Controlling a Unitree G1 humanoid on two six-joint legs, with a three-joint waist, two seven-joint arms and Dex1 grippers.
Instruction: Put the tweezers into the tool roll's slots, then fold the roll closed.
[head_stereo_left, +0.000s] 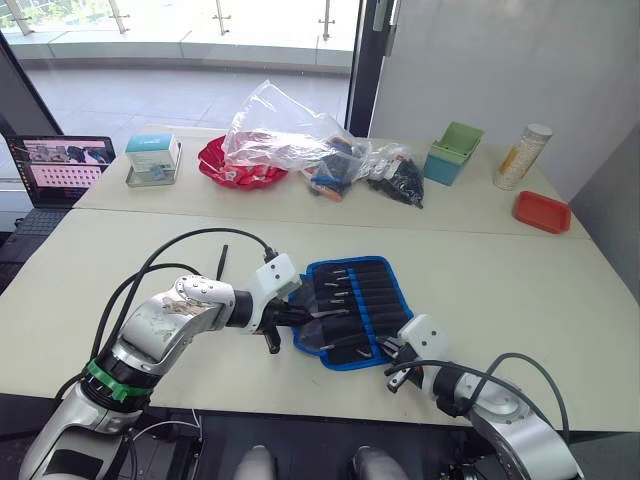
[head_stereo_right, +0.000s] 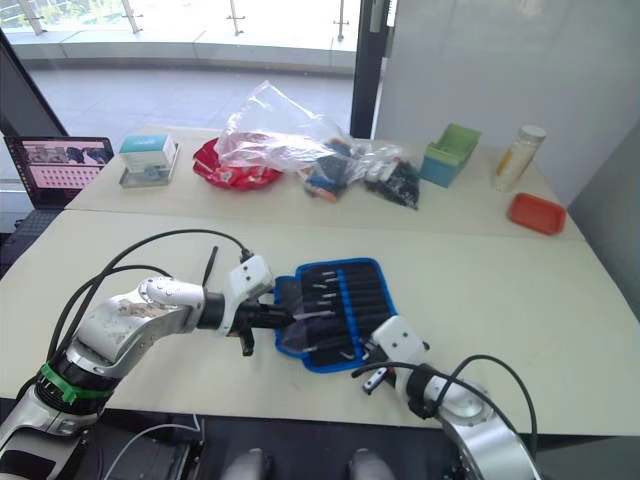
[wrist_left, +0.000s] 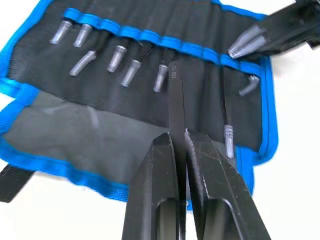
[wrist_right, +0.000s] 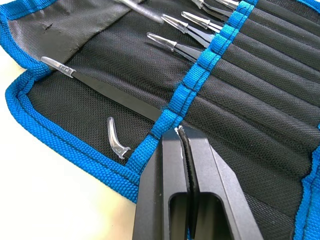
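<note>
- Pinching a slim black pair of tweezers (wrist_left: 176, 107) between its two fingers, the left gripper (head_stereo_left: 283, 318) sits at the near-left edge of the tool roll (head_stereo_left: 372, 290); in the left wrist view the fingers (wrist_left: 150, 200) stand almost together with only the tweezers' flat shaft between them.
- The held tweezers point across the roll's inner face toward the blue band (wrist_left: 150, 36) that runs over the slots (wrist_right: 260, 75), their far end reaching up to that band.
- The tool roll lies open and flat on the near table (head_stereo_left: 520, 290), between the two grippers, blue binding all round its edge.
- Other tweezers (wrist_right: 172, 44) already sit in the slots, their capped tips sticking out past the blue band in a row.
- One longer pair (wrist_right: 100, 90) lies slanted across the open flap with its shaft running under the band; a bent-tipped piece (wrist_right: 114, 137) lies near the roll's blue edge.
- The right gripper (head_stereo_left: 398, 352) rests at the near-right corner of the roll; in the right wrist view its fingers (wrist_right: 160, 190) are pressed together, with a thin dark edge between them, and their tips touch the blue band. What that thin edge is cannot be made out.
- On the far table sit clear plastic bags (head_stereo_left: 290, 135), a red dish (head_stereo_left: 541, 211), a green box (head_stereo_left: 453, 152) and a laptop (head_stereo_left: 60, 165).
</note>
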